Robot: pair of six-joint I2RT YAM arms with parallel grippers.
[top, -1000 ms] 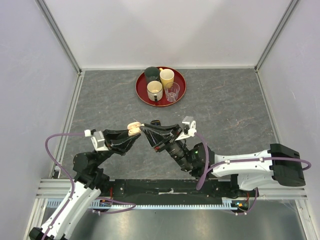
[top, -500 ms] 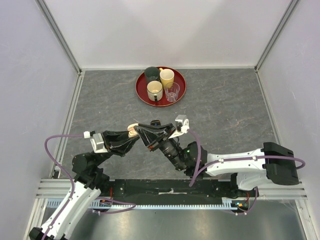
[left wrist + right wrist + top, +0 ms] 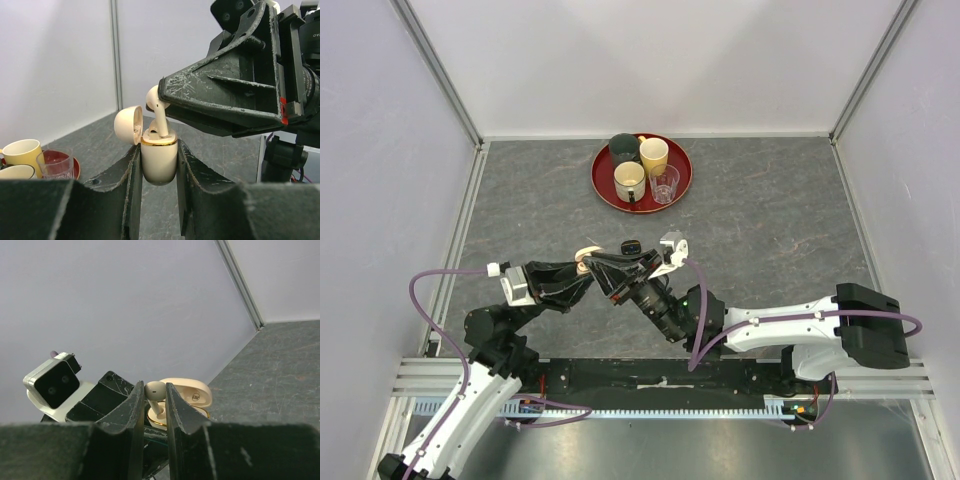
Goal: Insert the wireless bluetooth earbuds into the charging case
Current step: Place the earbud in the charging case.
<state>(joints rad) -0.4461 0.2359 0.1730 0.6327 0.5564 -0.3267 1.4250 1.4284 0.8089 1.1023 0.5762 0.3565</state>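
Note:
A cream charging case (image 3: 159, 160) with a gold rim is held above the table, my left gripper (image 3: 159, 150) shut on its body. Its lid (image 3: 128, 125) stands open to the back. My right gripper (image 3: 154, 390) is shut on a cream-white earbud (image 3: 155, 389), gripping its round head. The earbud's stem (image 3: 161, 122) points down and its tip reaches into the case's open top. In the top view the two grippers meet tip to tip, left gripper (image 3: 582, 272) against right gripper (image 3: 602, 266), with the case (image 3: 588, 251) between them. No other earbuds show.
A red round tray (image 3: 603, 187) sits at the back centre. It carries a dark cup (image 3: 623, 146), a yellow cup (image 3: 654, 155), a cream cup (image 3: 629, 180) and a glass (image 3: 664, 184). Aluminium rails and white walls border the grey table.
My right gripper has moved left with the earbud, closing onto the case in the left gripper. The left gripper has hardly shifted.

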